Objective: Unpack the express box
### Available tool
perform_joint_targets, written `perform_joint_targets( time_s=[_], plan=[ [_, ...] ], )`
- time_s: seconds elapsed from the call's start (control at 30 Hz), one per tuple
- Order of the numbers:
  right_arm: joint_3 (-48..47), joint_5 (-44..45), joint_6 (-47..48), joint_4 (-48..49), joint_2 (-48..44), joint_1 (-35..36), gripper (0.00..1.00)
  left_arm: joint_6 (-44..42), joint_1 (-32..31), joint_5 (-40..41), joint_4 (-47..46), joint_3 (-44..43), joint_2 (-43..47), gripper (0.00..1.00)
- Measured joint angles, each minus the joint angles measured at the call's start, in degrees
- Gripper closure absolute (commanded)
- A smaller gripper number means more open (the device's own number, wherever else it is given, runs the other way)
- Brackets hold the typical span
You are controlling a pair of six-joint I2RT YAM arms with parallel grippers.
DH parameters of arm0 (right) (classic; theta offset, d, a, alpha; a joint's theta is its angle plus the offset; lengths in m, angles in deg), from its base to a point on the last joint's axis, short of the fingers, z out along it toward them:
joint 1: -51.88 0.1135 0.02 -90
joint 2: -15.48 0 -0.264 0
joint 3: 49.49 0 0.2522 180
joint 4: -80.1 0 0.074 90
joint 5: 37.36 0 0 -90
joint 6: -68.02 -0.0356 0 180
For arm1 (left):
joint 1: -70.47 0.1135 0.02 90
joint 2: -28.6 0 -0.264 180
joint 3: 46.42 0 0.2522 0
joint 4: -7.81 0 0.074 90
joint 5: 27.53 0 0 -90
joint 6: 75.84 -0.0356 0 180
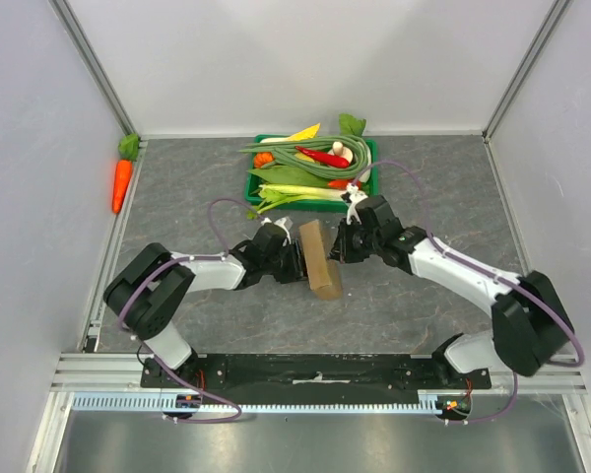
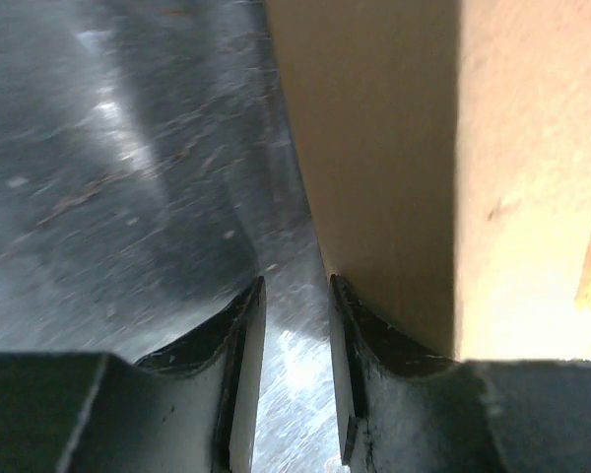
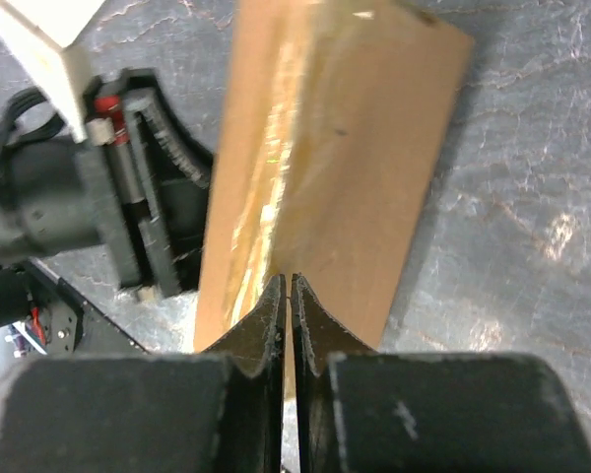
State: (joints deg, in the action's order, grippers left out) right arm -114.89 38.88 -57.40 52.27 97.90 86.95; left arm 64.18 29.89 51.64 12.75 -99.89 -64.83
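Jaws narrowly apart, the left gripper braces the small brown cardboard express box so the pinched-shut right gripper can apparently push it.

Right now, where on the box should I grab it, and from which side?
The box seems to stand on edge, a narrow strip seen from overhead. Probably pinch across that thin width near mid-length, pads on the two broad faces, coming from above; the long faces look too wide to span.
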Motion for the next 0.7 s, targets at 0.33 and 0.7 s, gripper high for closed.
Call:
perform_joint_targets(
  time_s=[0.33, 0.7],
  plan=[
    [6.1, 2.6, -3.2, 1.4, -8.8, 1.9, 0.92, -0.5, 0.0, -8.7, -8.0, -2.5, -5.8, 0.62],
    [5.5, 8.6, -3.0, -0.6, -8.1, 3.0, 0.91, -0.5, 0.2, -2.4, -1.3, -1.1, -0.6, 0.61]
  ],
)
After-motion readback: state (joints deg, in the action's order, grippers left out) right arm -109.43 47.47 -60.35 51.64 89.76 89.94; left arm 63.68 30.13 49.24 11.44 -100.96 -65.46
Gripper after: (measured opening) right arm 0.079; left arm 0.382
